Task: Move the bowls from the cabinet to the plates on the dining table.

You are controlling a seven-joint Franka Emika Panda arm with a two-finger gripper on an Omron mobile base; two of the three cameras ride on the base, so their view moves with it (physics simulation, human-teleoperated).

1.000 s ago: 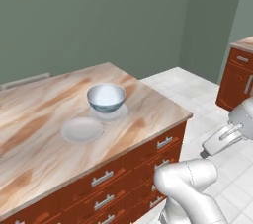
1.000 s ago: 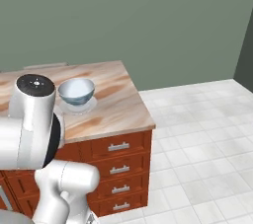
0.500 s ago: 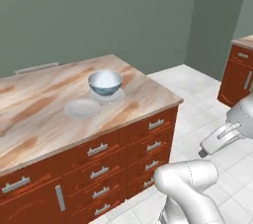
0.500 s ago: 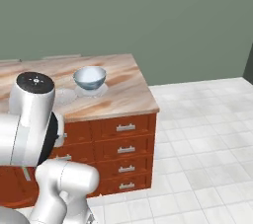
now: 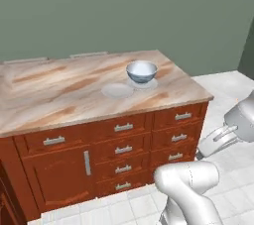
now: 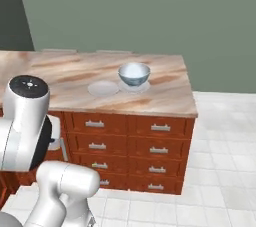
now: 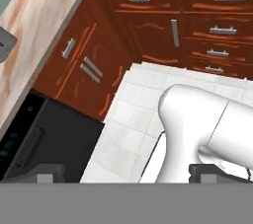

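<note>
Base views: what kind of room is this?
Most likely a rendered kitchen or dining area: a marble-look dining table on a red-brown drawer base, a pale bowl on one plate with an empty plate beside it, white floor tiles.

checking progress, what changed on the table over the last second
Only the base drove, pulling back and swinging the view; the table itself did not move. The grey-blue bowl stays on its plate, the other plate stays bare, and the open gripper holds nothing.
</note>
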